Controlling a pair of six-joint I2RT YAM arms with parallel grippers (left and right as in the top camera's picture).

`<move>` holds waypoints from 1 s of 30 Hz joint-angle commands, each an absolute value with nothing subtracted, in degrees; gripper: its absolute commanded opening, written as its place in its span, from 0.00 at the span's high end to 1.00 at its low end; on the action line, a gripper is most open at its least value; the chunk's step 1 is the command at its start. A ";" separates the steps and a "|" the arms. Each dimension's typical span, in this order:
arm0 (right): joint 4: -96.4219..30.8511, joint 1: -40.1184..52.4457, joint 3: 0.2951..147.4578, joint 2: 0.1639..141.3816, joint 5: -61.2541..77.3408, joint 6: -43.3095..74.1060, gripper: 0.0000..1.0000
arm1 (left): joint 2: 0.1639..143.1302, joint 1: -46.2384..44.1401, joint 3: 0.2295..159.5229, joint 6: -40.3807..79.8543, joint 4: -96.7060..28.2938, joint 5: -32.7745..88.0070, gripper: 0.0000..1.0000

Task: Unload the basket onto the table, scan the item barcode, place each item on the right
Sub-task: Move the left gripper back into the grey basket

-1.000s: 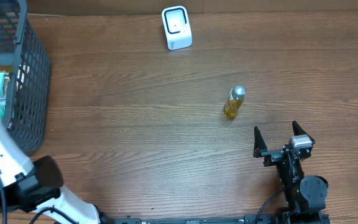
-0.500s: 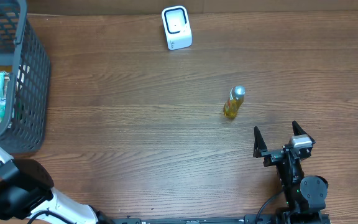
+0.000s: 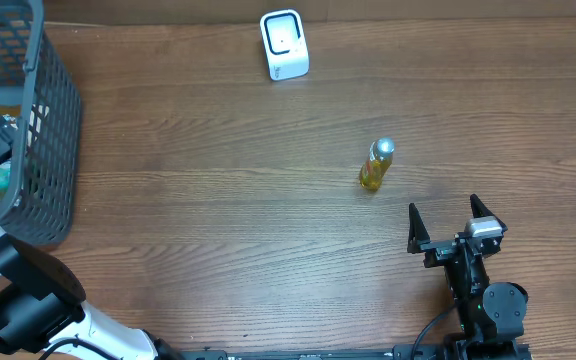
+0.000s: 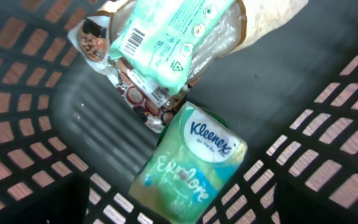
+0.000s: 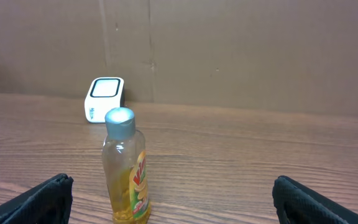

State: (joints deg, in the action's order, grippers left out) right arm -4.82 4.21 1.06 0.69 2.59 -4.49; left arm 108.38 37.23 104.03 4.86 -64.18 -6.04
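Observation:
My left gripper (image 4: 179, 211) hangs open inside the grey mesh basket (image 3: 53, 130), its dark fingertips (image 4: 42, 205) at the lower corners of the left wrist view. Between and just ahead of them lies a green Kleenex tissue pack (image 4: 191, 165), untouched. Beyond it lies a mint-green packet (image 4: 166, 37) with a barcode facing up, on top of a brown-patterned wrapper (image 4: 135, 90). The white scanner (image 3: 284, 45) stands at the table's far edge. A small yellow bottle (image 3: 376, 165) with a silver cap stands upright mid-table. My right gripper (image 3: 453, 222) rests open in front of it, to the right, holding nothing.
The basket's mesh walls (image 4: 347, 118) close in around the left gripper on both sides. In the right wrist view the bottle (image 5: 126, 168) stands left of centre, with the scanner (image 5: 104, 98) behind it against a brown cardboard wall (image 5: 241, 50).
My left gripper has come down into the basket, over the packs. The right arm, bottle and scanner have not moved.

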 commanded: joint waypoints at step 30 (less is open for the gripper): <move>-4.64 4.14 0.45 0.62 2.68 -4.56 0.00 | 109.84 38.70 84.29 0.82 -47.05 3.44 0.12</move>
State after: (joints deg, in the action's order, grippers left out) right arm -4.78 4.21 1.06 0.69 2.59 -4.51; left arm 108.88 39.11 85.84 2.37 -47.03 1.50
